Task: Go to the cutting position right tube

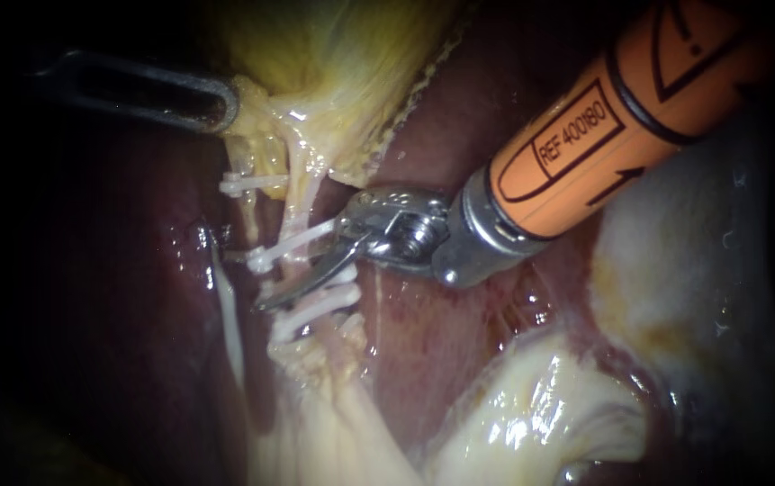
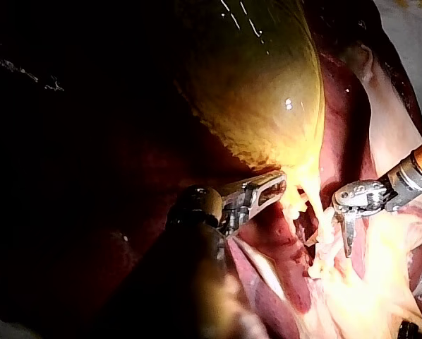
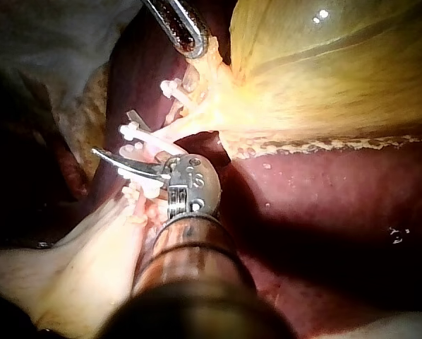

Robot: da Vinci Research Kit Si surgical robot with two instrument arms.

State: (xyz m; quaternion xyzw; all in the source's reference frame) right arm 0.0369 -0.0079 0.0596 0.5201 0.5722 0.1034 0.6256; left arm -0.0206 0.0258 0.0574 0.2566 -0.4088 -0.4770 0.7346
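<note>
Right tube point(image 1: 304, 193) – just 9 o'clock of centre, white clips point(image 1: 290, 245) on it | right instrument point(image 1: 301, 263) – from 2 o'clock, jaws wide open around tube | left instrument point(image 1: 218, 102) – 10 o'clock, clamped on gallbladder point(image 1: 333, 54) neck

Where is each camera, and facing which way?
Endoscope: close in, facing the clipped tubes; left instrument and right instrument show.
Left wrist: on the left arm, looking along its instrument at the gallbladder.
Right wrist: on the right arm, looking along its instrument at the clips.
Shared: all show both instruments.
</note>
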